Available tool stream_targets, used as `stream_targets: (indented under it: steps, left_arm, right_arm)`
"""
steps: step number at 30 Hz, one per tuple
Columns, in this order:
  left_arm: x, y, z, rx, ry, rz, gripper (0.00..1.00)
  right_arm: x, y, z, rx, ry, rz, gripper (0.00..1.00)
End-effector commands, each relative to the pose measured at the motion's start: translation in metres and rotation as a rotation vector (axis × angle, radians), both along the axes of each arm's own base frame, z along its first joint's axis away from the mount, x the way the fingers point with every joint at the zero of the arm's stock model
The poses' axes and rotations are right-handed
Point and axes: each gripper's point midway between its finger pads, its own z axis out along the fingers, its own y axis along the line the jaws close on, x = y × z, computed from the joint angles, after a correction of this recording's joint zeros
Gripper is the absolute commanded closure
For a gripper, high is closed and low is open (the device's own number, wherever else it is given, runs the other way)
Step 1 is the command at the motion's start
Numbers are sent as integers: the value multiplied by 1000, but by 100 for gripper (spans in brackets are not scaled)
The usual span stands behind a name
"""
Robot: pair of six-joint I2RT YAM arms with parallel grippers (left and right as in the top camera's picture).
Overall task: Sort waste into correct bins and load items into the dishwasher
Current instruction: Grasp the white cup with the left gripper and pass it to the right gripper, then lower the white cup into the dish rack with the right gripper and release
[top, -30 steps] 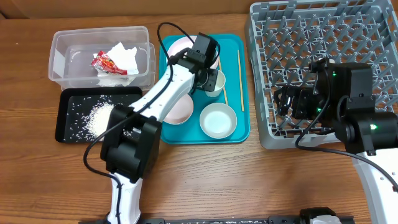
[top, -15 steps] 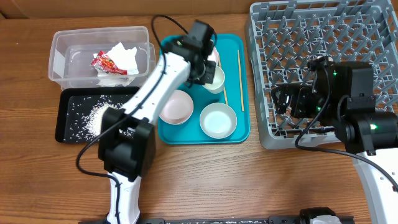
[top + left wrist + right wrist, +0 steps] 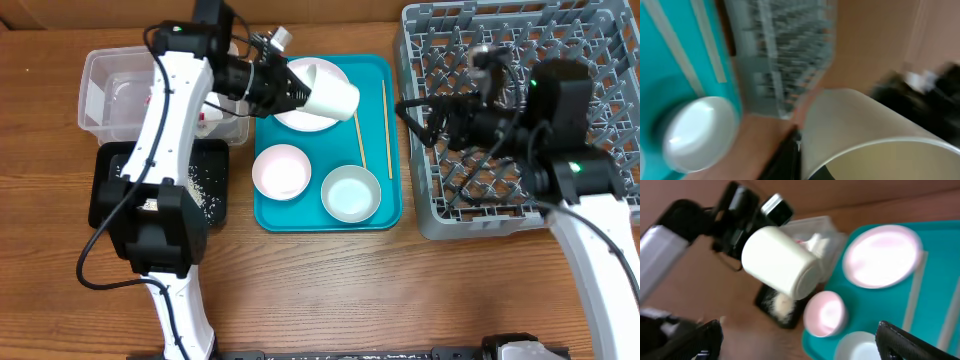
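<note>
The left gripper is gripping the white cup sideways above the teal tray, likely passing it to the right gripper, hanging wide open beside the tray.

One small white cup sits between the left fingers. Just under those fingers lies one white round plate. Near them are one small white dish, one white bowl and two thin wooden chopsticks, on one teal plastic tray. Farther off: one clear rectangular plastic tub, one flat black tray, one large grey peg rack.
</note>
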Motion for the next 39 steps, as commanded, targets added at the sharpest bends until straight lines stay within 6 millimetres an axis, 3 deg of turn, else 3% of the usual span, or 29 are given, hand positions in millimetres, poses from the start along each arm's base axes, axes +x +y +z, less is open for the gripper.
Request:
stream_targets:
  steps: [1, 6, 11, 22, 31, 36, 39]
  left_arm:
    - [-14, -12, 66, -348, -79, -84, 96]
    - [-20, -18, 74, -395, -68, -103, 96]
    - [-27, -30, 76, -411, -56, -135, 96]
    - [-48, -62, 76, -413, -35, -217, 96]
    - [-49, -64, 76, -416, -51, -227, 96]
    - [-46, -65, 77, -417, -62, -230, 96]
    - [-45, -65, 77, -418, -71, -232, 96]
  right_arm:
    - [-19, 27, 14, 153, 9, 242, 3]
    - [-3, 39, 17, 207, 12, 258, 5]
    - [-1, 44, 30, 225, -52, 282, 8]
    - [-2, 50, 34, 225, -87, 301, 10]
    - [-2, 51, 35, 226, -85, 301, 24]
    - [-2, 51, 35, 226, -87, 300, 25]
    - [-2, 51, 35, 226, -87, 300, 19]
